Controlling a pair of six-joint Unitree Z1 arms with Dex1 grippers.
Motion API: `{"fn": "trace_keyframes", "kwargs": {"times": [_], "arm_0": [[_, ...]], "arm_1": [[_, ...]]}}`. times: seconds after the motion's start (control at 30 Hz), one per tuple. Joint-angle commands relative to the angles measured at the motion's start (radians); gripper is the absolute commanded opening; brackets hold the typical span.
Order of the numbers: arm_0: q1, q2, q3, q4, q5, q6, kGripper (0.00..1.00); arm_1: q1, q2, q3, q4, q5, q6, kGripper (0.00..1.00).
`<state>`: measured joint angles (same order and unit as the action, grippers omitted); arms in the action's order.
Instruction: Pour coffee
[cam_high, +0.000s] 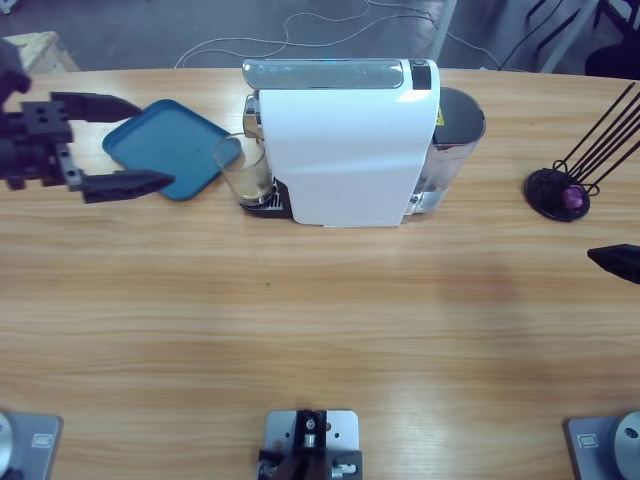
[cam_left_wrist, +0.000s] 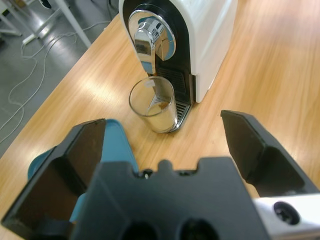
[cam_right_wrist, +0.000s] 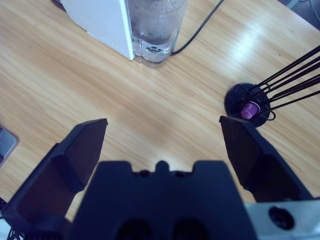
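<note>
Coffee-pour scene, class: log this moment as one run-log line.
left gripper: open, over blue tray, facing glass tumbler | tumbler: under coffee machine spout, shallow coffee | right gripper: open, empty, near capsule holder

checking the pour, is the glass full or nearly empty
Nearly empty: the glass stands upright under the spout with only a shallow tan layer of coffee at its bottom.

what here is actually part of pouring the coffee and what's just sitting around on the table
Part of the job:
- glass tumbler under the spout, with the coffee a shallow layer in it
- white coffee machine
- left claw, open, facing the tumbler

Just lying about:
- blue tray beside the tumbler
- black wire capsule rack holding one purple capsule
- right claw, open over bare table
</note>
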<state>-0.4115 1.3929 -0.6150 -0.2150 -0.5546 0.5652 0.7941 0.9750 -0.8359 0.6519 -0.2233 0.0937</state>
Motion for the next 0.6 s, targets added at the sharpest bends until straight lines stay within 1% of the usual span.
{"fn": "trace_keyframes", "kwargs": {"times": [0.03, 0.27, 0.37, 0.43, 0.6], "arm_0": [[0.014, 0.208, 0.000, -0.162, -0.062, 0.027, 0.996], [0.014, 0.375, -0.037, -0.317, -0.078, 0.009, 0.996], [0.014, 0.442, -0.066, -0.356, -0.133, -0.009, 0.996], [0.014, 0.463, -0.070, -0.377, -0.170, -0.019, 0.996], [0.016, 0.471, -0.067, -0.380, -0.182, -0.022, 0.996]], "arm_1": [[0.007, -0.014, 0.030, 0.008, -0.014, -0.016, 1.000], [0.007, -0.016, 0.031, 0.009, -0.014, -0.016, 1.000], [0.007, -0.007, 0.031, 0.008, -0.015, -0.016, 1.000], [0.007, -0.001, 0.031, 0.005, -0.016, -0.016, 1.000], [0.007, -0.007, 0.032, 0.003, -0.016, -0.016, 1.000]]}}
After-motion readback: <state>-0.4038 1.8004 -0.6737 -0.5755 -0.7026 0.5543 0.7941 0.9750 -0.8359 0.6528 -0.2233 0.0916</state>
